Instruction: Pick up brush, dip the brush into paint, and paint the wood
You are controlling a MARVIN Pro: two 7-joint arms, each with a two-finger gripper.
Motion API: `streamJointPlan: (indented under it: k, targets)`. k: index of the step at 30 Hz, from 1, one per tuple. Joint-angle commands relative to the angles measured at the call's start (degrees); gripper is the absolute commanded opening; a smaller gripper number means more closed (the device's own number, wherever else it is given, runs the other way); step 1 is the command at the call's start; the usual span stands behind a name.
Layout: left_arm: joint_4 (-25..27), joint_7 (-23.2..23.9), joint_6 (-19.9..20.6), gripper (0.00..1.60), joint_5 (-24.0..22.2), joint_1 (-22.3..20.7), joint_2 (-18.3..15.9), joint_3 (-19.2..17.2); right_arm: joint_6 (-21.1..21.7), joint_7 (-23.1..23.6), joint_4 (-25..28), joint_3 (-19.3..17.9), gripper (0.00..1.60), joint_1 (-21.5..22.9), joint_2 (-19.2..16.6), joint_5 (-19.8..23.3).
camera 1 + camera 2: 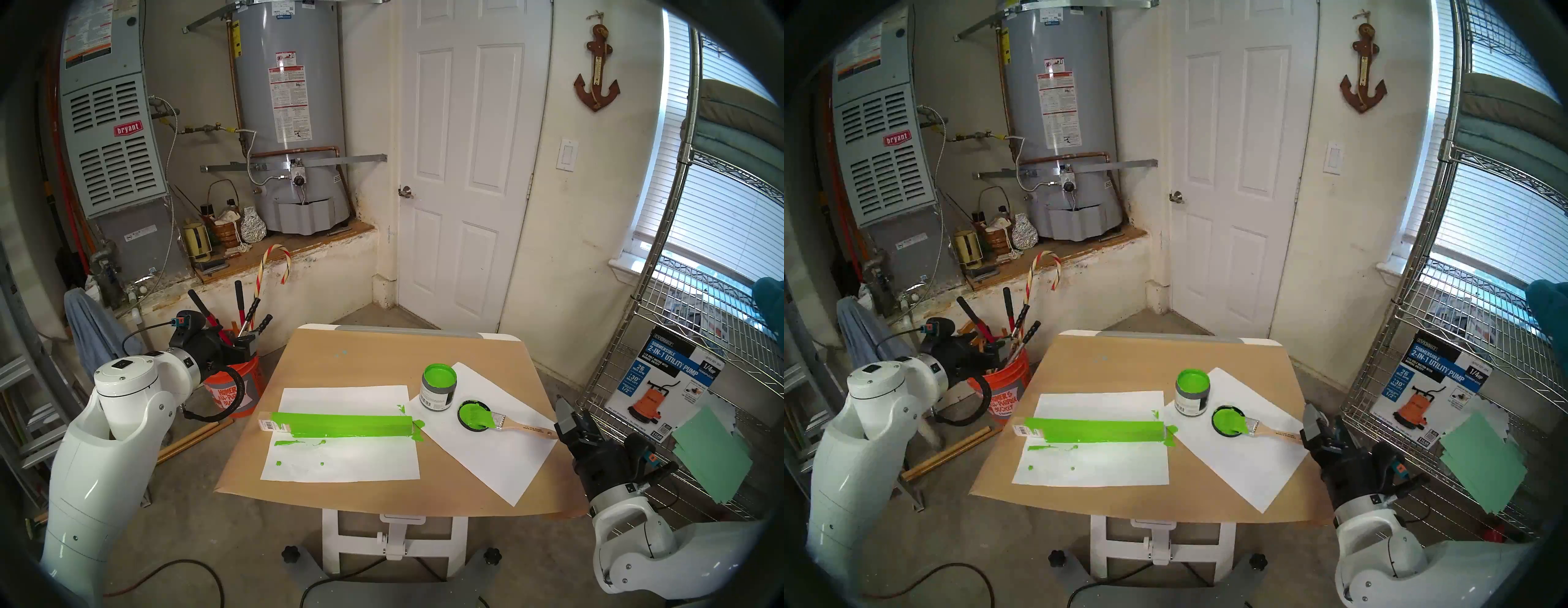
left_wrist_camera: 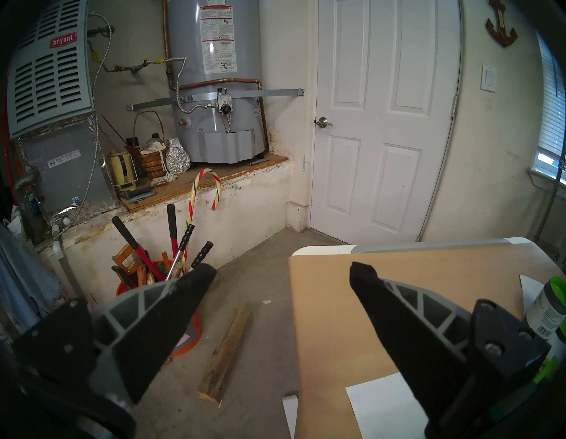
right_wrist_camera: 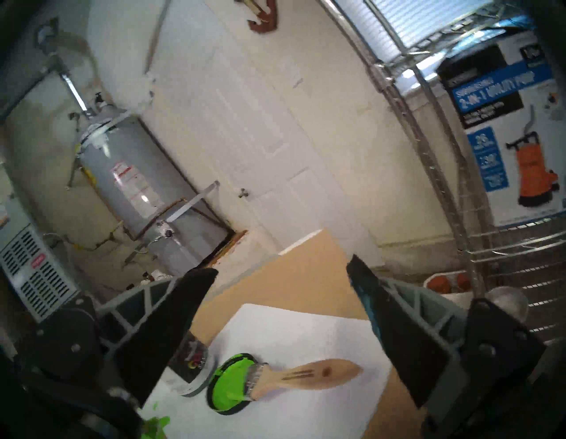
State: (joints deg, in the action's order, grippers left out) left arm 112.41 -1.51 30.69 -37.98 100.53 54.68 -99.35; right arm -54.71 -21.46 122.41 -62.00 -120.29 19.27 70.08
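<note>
**A:** Start with the table (image 1: pixel 254 475). Which arm sits nearer the work?

**B:** The right one. The right gripper (image 1: pixel 566 418) hangs at the table's right edge, fingers spread wide and holding nothing. The left gripper (image 2: pixel 283 271) is off the left side, over the floor, also spread and empty.

**A:** And the wood (image 1: pixel 339 424)?

**B:** Well apart from the right fingers, far to their left, lying crosswise on a white paper sheet (image 1: pixel 339 463), mostly green already.

**A:** The paint (image 1: pixel 439 380)?

**B:** Ahead and left of the fingers, in its open jar, beside the lid (image 1: pixel 473 416).

**A:** So, the brush (image 1: pixel 517 426).

**B:** Closest of all. Its long axis runs crosswise to the right gripper: handle end towards its right finger, bristles resting on the lid at the far end. In the right wrist view, which is blurred, it appears below the gap between the fingers, so I'd judge a short reach forward and down, with the wrist turning so the fingers close across the handle.
</note>
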Motion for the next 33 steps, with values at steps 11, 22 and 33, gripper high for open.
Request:
streamJointPlan:
  k: [11,22,33]
  targets:
    - [0.8,-0.1,-0.4,1.60,0.0,-0.5,-0.1,-0.5,4.8,2.2,9.3,-0.2,1.60,7.4,9.6,-21.2]
    - [0.7,0.0,-0.3,1.60,0.0,-0.5,-0.2,-0.5,17.8,-1.8,12.6,2.7,1.60,14.7,16.7,-17.7]
    - [0.6,0.0,-0.3,1.60,0.0,-0.6,-0.2,-0.4,30.6,-4.4,11.5,-2.2,1.60,21.1,20.8,-20.8]
